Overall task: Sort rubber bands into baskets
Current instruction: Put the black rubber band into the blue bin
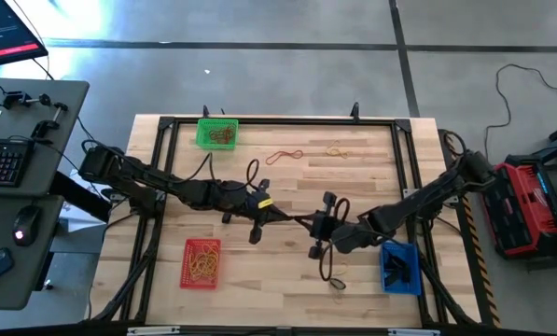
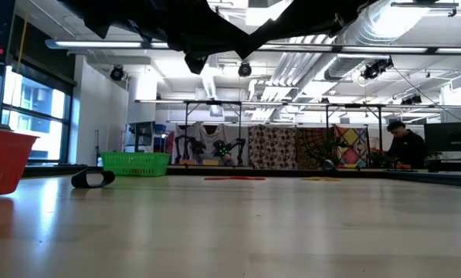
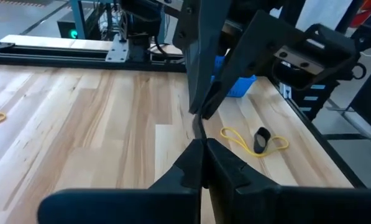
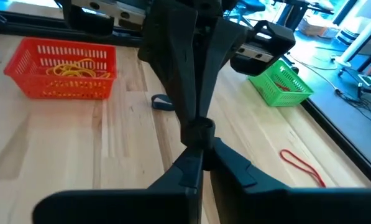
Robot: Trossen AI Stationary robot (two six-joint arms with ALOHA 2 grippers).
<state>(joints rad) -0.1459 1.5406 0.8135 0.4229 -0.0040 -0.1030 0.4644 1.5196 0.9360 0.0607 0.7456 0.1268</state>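
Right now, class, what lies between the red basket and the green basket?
A dark rubber band, between red basket and green basket; the low view shows it.

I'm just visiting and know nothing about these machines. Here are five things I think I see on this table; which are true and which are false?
1. The red basket holds yellowish bands. True.
2. The green basket sits right beside the blue basket. False: the green one is at the far edge toward the left arm's side, the blue basket at the near edge on the right arm's side.
3. Both grippers meet over the middle of the table. True: the left gripper and right gripper are fingertip to fingertip, both shut.
4. A red band lies loose on the wood. True.
5. All bands are already in baskets. False: a yellow band also lies loose near the blue basket.
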